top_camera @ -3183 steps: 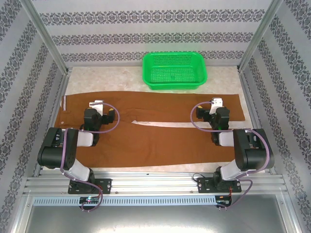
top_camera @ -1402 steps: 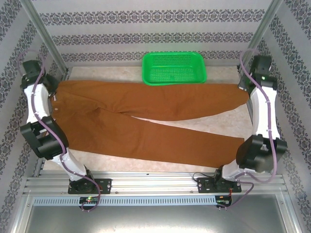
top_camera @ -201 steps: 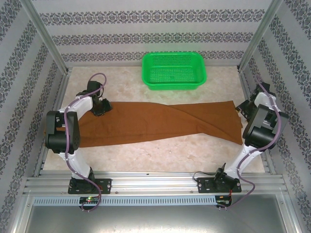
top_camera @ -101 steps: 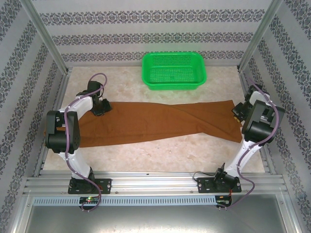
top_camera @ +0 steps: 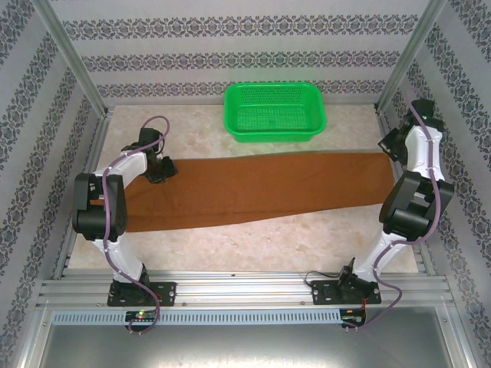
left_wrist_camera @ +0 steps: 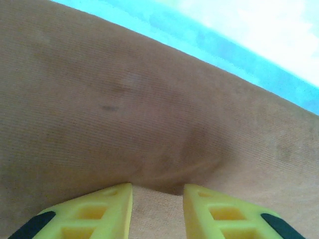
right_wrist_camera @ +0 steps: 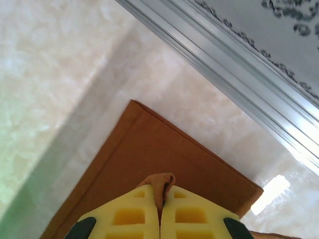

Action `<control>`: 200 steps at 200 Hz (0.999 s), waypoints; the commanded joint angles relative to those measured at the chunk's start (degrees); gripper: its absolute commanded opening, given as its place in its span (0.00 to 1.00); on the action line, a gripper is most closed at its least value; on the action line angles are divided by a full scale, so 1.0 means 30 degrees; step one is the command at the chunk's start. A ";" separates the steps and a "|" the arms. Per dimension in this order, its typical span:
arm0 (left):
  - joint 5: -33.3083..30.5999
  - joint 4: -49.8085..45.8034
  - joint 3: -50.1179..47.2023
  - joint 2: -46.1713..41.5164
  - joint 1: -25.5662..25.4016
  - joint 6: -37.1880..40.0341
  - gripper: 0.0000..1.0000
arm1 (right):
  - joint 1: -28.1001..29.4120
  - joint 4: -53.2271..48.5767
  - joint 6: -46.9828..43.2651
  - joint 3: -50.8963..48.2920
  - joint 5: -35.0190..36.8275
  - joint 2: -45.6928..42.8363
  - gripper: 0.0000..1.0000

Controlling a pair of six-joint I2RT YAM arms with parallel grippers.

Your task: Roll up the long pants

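Table [top_camera: 230, 253] first: the long pants [top_camera: 253, 192] lie flat across it L to R, legs stacked into one long band, just in front of the green basket [top_camera: 275, 111]. Step in hand, I'd say: pre-roll straightening w/ the right end held; no roll begun yet. Your left gripper [top_camera: 159, 170] is at the far long edge, some way in from the wider end, prob the waist, fingers a little apart over the cloth w/ nothing pinched between them. Your right gripper [right_wrist_camera: 160, 194] is at the far cuff corner, closed tight on a nub of hem. Next prob calls for laying that cuff down square, letting go, then turning one end over w/ edges kept aligned.
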 commanded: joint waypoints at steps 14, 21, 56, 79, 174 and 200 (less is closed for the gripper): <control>-0.0294 0.0085 0.0309 -0.0125 0.0093 0.0435 0.33 | 0.0482 0.0083 0.0349 0.1333 0.0837 0.2929 0.00; -0.0304 0.0090 0.0241 -0.0210 0.0102 0.0434 0.33 | 0.0709 0.0498 0.0318 0.1367 0.0869 0.3506 0.00; -0.1300 0.0047 0.0041 -0.0979 0.0105 0.0325 0.39 | 0.1875 0.0755 0.0419 0.1536 0.2762 0.4757 0.31; -0.3198 0.0046 0.0092 -0.2745 0.0108 0.0106 0.46 | 0.3288 0.2854 0.0674 -0.1551 0.4039 0.1967 0.67; -1.0715 -0.5916 -0.6444 -1.6544 0.5090 -0.7392 0.68 | 0.9920 0.2687 -0.0895 -0.2999 0.0599 0.0948 0.76; -0.9878 -0.5840 -0.7734 -1.7766 0.6741 -0.7559 0.73 | 0.9898 0.3056 -0.0622 -0.2780 -0.1018 0.1543 0.75</control>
